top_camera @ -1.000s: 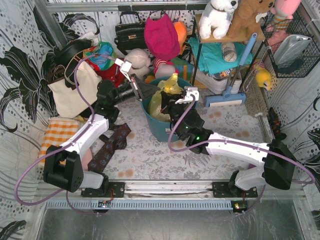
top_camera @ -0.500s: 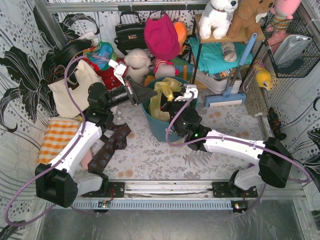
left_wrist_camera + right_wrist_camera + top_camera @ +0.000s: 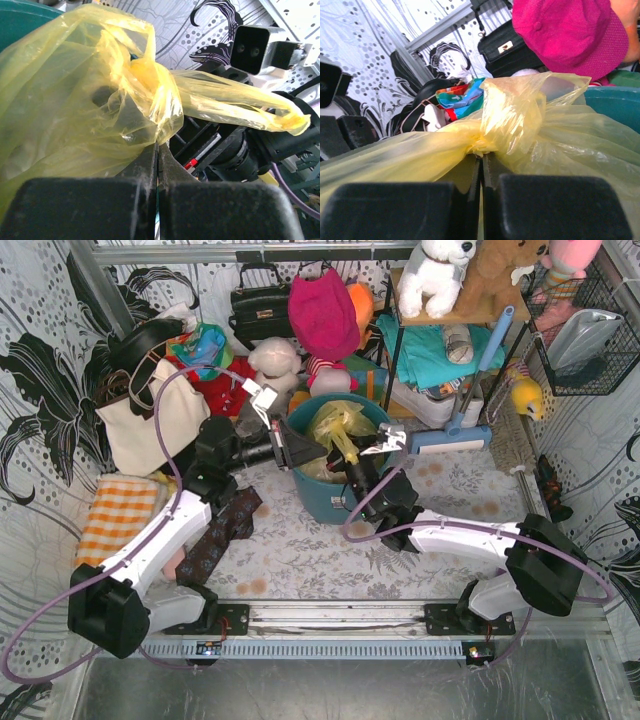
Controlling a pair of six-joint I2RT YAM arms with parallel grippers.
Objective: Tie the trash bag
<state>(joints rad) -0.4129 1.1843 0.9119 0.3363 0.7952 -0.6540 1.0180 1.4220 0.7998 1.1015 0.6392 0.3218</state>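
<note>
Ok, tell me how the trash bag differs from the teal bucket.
The trash bag is translucent yellow and crinkled; the bucket is opaque teal and smooth. The trash bag's top is bunched together; the bucket's rim is round and open. Shared: same spot, bag inside bucket.

Hidden parts
The thin translucent yellow plastic trash bag (image 3: 70, 100) covers the left fingers' (image 3: 147, 167) tips; its lower part is hidden inside the teal round plastic bucket (image 3: 318, 502).

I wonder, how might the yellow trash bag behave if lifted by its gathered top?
The trash bag is probably floppy: its thin film hangs in crinkled folds. Likely light, being see-through plastic. Its glossy sheen suggests it may slip in a pinch.
</note>
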